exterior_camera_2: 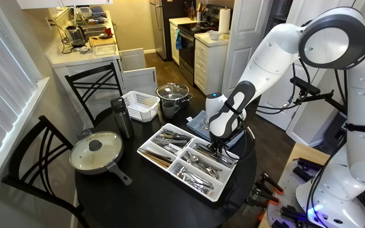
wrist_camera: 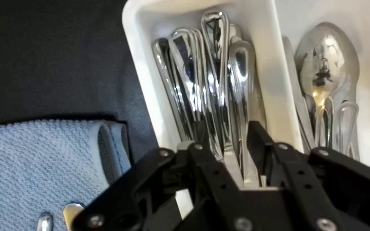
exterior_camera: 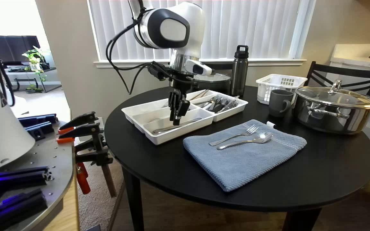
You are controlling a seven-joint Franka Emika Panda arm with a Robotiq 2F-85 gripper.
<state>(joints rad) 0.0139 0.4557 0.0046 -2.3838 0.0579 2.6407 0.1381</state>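
In the wrist view my gripper point(wrist_camera: 227, 131) stands partly open, its fingers apart above a narrow compartment of silver knives point(wrist_camera: 215, 64). Several knife handles run beneath and between the fingertips; none looks clamped, though contact with them is hard to judge. In both exterior views the gripper point(exterior_camera: 176, 120) points down into the near compartment of the white cutlery tray point(exterior_camera: 159, 140). Spoons point(wrist_camera: 323, 67) lie in the neighbouring compartment. Beside the tray is a folded blue towel point(exterior_camera: 242, 163), bearing a fork point(exterior_camera: 234, 136) and a spoon point(exterior_camera: 246, 141).
Around the tray on the round black table stand a lidded pan point(exterior_camera_2: 95, 152), a metal bottle point(exterior_camera_2: 123, 118), a white basket point(exterior_camera_2: 141, 106), a grey mug point(exterior_camera: 280, 102) and a large lidded pot point(exterior_camera: 336, 109). Other tray compartments hold forks point(exterior_camera_2: 193, 179) and chopsticks point(exterior_camera_2: 155, 157).
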